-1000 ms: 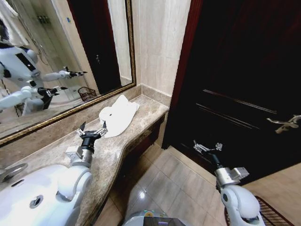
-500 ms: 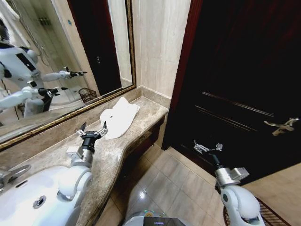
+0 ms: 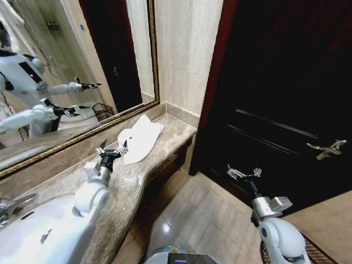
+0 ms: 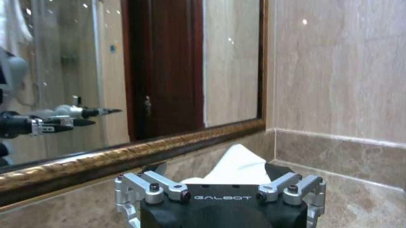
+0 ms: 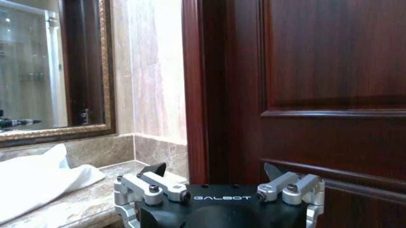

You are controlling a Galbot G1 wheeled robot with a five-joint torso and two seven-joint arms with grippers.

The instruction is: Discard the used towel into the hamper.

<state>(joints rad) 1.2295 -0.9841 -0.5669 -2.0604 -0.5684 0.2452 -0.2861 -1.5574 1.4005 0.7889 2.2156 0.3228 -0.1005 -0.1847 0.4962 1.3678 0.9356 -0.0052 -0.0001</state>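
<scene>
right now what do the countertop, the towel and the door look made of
Countertop: polished brown stone, likely marble, mottled and glossy. Towel: soft white cloth, crumpled in folds. Door: dark red-brown wood, or a wood veneer, with raised panels and a gloss finish.

Towel (image 3: 140, 137): white cloth, soft, matt, lying in folds.
Countertop (image 3: 132, 181): brown veined stone, polished, faintly glossy.
Wall (image 3: 187, 49): beige stone tile, smooth, glossy.
Mirror (image 3: 60, 66): glass, in a gilt frame with a ribbed, shiny surface.
Door (image 3: 280, 71): dark red-brown wood, panelled, lacquered gloss; metal handle (image 3: 325, 147), brushed sheen.
Floor (image 3: 203, 220): pale tile, glossy, reflective.
Left gripper (image 3: 111, 152): silvery metal fingers, black matt body.
Right gripper (image 3: 242, 172): same make.
Arms: white glossy plastic shells.
</scene>
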